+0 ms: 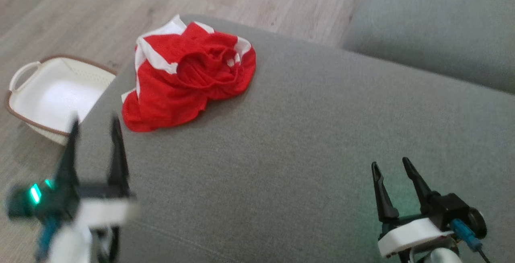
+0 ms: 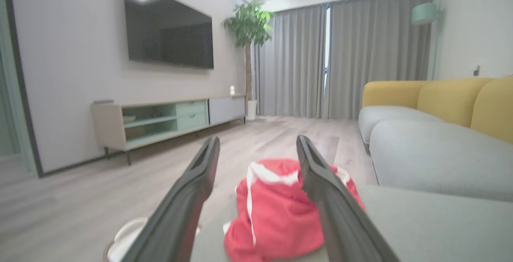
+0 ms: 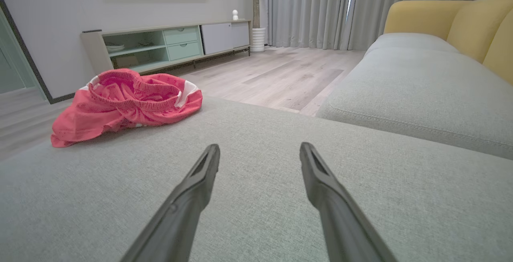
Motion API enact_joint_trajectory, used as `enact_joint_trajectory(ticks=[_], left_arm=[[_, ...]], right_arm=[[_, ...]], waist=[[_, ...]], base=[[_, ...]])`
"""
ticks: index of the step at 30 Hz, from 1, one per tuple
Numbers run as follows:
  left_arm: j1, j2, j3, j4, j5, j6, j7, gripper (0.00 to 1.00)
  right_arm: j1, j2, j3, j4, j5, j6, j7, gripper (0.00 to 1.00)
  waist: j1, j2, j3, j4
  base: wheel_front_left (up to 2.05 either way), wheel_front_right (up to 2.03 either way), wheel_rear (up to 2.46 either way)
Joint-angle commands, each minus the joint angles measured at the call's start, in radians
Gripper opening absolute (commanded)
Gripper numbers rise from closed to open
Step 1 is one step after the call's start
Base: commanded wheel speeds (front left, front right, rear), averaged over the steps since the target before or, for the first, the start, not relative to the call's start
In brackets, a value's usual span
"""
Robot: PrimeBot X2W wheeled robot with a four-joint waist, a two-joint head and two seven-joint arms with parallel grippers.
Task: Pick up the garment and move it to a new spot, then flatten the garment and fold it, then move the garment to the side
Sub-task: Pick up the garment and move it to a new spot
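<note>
Left jaws and right jaws both stand wide, holding nothing, at the near edge of the grey cushion. The red garment lies crumpled at its far left corner, straight ahead of the left jaws, the nearer pair.
</note>
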Motion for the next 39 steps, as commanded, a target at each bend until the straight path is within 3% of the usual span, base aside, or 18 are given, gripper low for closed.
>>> enact_joint_trajectory(ticks=[1,4,8,9,16,24,34,35,38,39], left_arm=[[-0.136,0.036,0.039,-0.056,0.011,-0.019,-0.01,1.0],[-0.285,0.097,0.023,-0.054,0.007,-0.061,-0.004,1.0],[-0.532,0.174,-0.06,0.021,-0.003,-0.093,0.079,1.0],[-0.652,0.197,-0.111,0.085,-0.024,-0.098,0.129,1.0],[-0.971,0.273,-0.379,0.4,-0.221,-0.101,0.347,1.0],[-1.1,0.256,-0.509,0.751,-0.399,-0.101,0.509,1.0],[-1.118,0.232,-0.598,0.946,-0.457,-0.101,0.461,1.0],[-1.124,0.233,-0.602,0.963,-0.458,-0.101,0.444,0.96],[-1.147,0.228,-0.598,1.01,-0.448,-0.088,0.353,0.0],[-1.153,0.226,-0.601,1.026,-0.444,-0.088,0.331,0.0]], right_arm=[[-0.038,-0.01,0.012,-0.04,-0.024,0.008,-0.012,1.0],[-0.072,-0.023,-0.005,-0.056,-0.074,0.008,-0.012,1.0],[-0.119,-0.07,-0.026,-0.071,-0.102,0.008,-0.012,1.0],[-0.139,-0.096,-0.027,-0.076,-0.11,0.008,-0.012,1.0],[-0.171,-0.172,-0.032,-0.097,-0.109,0.008,-0.012,1.0],[-0.158,-0.241,-0.064,-0.132,-0.101,0.008,-0.012,1.0],[-0.159,-0.287,-0.082,-0.168,-0.097,0.008,-0.012,1.0],[-0.16,-0.29,-0.084,-0.172,-0.097,0.008,-0.012,1.0],[-0.162,-0.291,-0.089,-0.177,-0.093,0.008,-0.012,1.0],[-0.163,-0.276,-0.098,-0.174,-0.072,0.008,-0.012,1.0]], waist=[[0.0001,0.0,0.043,-0.017],[0.0001,0.0,0.119,-0.036],[0.0001,0.0,0.203,-0.055],[0.0001,0.0,0.239,-0.066],[0.0001,0.0,0.324,-0.112],[0.0001,0.0,0.399,-0.147],[0.0001,0.0,0.477,-0.162],[0.0001,0.0,0.484,-0.161],[0.0001,0.0,0.495,-0.16],[0.0001,0.0,0.496,-0.16]], base=[[0.0,0.0,0.0],[0.0,0.0,0.0],[0.0,0.0,0.0],[0.0,0.0,0.0],[0.0,0.0,0.0],[0.0,0.0,0.0],[0.0,0.0,0.0],[0.0,0.0,0.0],[0.0,0.0,0.0],[0.0,0.0,0.0]])
